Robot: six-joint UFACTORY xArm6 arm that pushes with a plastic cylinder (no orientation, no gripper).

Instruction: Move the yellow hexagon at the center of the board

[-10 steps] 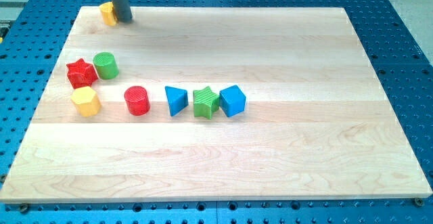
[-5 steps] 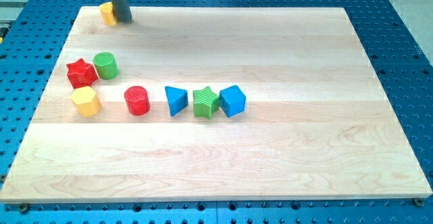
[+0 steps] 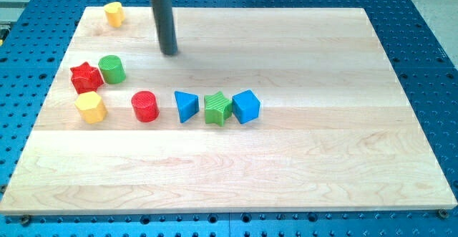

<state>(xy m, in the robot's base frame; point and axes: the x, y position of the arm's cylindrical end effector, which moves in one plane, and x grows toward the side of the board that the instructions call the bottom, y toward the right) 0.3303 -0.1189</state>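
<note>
The yellow hexagon lies near the board's left edge, just below the red star and left of the red cylinder. My tip rests on the board in the upper left part, well above and to the right of the hexagon, not touching any block. It stands above the gap between the red cylinder and the blue triangle.
A green cylinder sits beside the red star. A green star and a blue cube continue the row to the right. A small yellow block lies at the board's top left corner. The wooden board lies on a blue perforated table.
My tip has left the small yellow block at the top left corner and moved right and down the view. No block has moved.
</note>
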